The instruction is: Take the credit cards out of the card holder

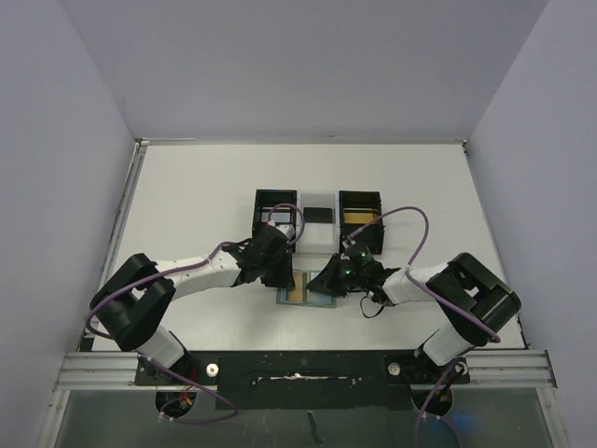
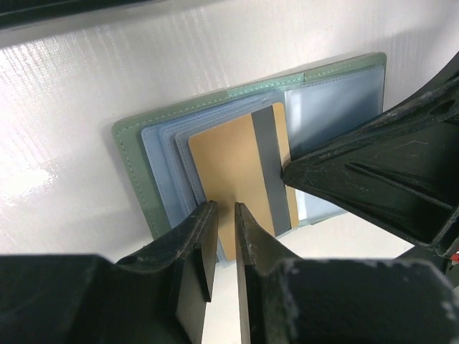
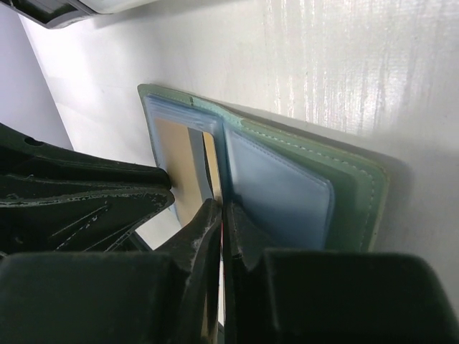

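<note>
- Your left gripper (image 1: pixel 277 268) reaches in from the left and hangs over the left half of the card holder (image 1: pixel 322 300). In the left wrist view its fingers (image 2: pixel 203 247) stand nearly together, with only a narrow slit between them.
- The left edge of the gold card (image 2: pixel 229 161) sits right at that slit. You cannot tell from these views whether the pads actually press on it.
- The gold card, with a grey stripe along one side, lies flat on the pale blue pockets of the holder's left half.
- The card holder lies open on the white table (image 1: pixel 187 205), between the two grippers and in front of the row of boxes. Its teal-green border shows on most sides.
- Your right gripper (image 1: pixel 343 275) comes in from the right. Its fingertips are pressed together at the holder's centre fold, and they touch the edge of the right-hand blue pocket (image 3: pixel 280 190).
- Behind the holder, from left to right, stand a black box (image 1: pixel 275 210), a white bin (image 1: pixel 317 238) and a second black box (image 1: pixel 360 215).
</note>
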Tool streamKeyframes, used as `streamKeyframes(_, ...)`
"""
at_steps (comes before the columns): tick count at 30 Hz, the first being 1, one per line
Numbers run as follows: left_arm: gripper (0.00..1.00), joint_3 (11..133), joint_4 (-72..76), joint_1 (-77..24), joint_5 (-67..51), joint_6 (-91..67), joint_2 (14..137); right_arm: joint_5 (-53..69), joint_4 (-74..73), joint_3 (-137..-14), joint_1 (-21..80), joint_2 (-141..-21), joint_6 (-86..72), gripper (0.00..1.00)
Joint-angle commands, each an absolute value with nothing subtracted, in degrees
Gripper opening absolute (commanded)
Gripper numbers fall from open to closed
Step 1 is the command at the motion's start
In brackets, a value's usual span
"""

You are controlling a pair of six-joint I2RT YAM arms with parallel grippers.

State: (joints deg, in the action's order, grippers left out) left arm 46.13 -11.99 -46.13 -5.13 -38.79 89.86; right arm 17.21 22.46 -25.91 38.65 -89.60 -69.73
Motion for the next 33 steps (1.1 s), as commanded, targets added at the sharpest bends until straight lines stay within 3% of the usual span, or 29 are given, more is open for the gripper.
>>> streamKeyframes(1, 0.16, 46.63, -13.80, -46.32, -2.27, -38.89, 91.99, 18.64, 24.83, -24.73, 37.88, -86.78, -69.17, 0.00)
streamKeyframes(15, 0.16, 44.39, -13.27, -46.36, -0.68, -39.79, 91.81, 20.97, 22.01, -22.96, 35.15, -84.17, -67.41, 0.00)
streamKeyframes(24, 0.38, 47.15, -10.09, -46.49, -5.07, -37.32, 81.48, 17.54, 24.24, -21.21, 34.81, -84.84, -71.11, 0.01)
streamKeyframes(33, 0.38, 45.73, 0.06, -45.61, -18.60, -36.46, 87.25, 19.92, 25.70, -21.89, 34.85, -86.86, -70.72, 0.05)
